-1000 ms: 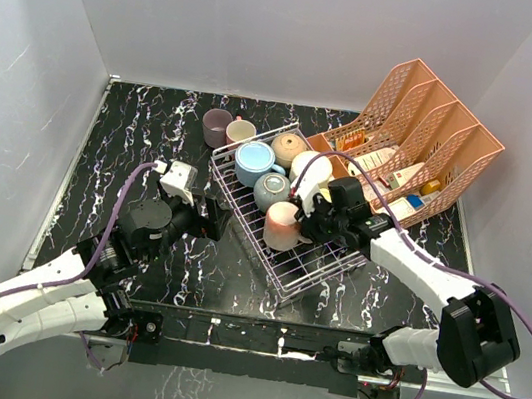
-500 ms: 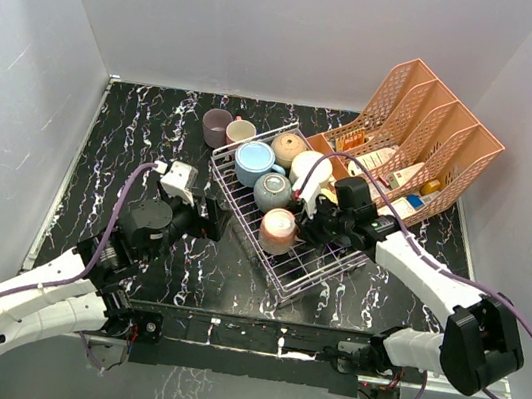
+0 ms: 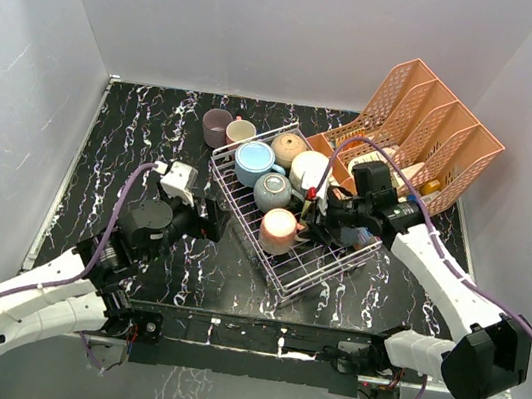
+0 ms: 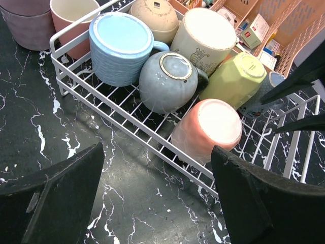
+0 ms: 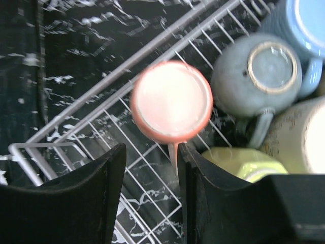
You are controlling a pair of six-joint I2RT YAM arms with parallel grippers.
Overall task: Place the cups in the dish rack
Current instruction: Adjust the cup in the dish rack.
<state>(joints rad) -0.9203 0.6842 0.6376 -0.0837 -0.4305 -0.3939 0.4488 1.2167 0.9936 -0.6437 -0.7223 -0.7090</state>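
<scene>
I had the right pincer [image 3: 312, 219] over the near part of the dish rack [image 3: 322, 264], its fingers apart and closed on nothing. In the right wrist view the pink mug [image 5: 171, 100] sat just ahead of the gap between them. It stood upside down on the wire grid, base up, with its handle pointing back towards the fingers. I could not tell whether the handle touched the right-hand finger or only lay close beside it.

The left pincer [image 4: 157, 150] hung wide apart and held nothing. It was well above the black marbled table [image 3: 145, 130], just outside the rack's left rim, facing the mugs.

Further back in the rack I counted six more mugs, packed close together:
- The light blue mug [image 4: 121, 46] stood upside down at the far left corner.
- The grey-blue mug [image 4: 167, 81] lay tilted against it, base towards the left wrist camera.
- The tan mug [image 4: 157, 15] was behind those two.
- The cream mug [image 4: 208, 38] was beside the tan one.
- The yellow-green mug [image 4: 236, 79] lay on its side between the cream one and the pink one.
- The dark blue mug was beside the yellow-green one.

Two mugs stood upright on the table just outside the rack's far left corner, touching each other. One was the mauve mug [image 3: 217, 127], the other a pink mug with a cream inside [image 3: 240, 132].

The salmon lattice file organiser [image 3: 430, 124] stood behind the rack on the right, with small packets in its slots.
</scene>
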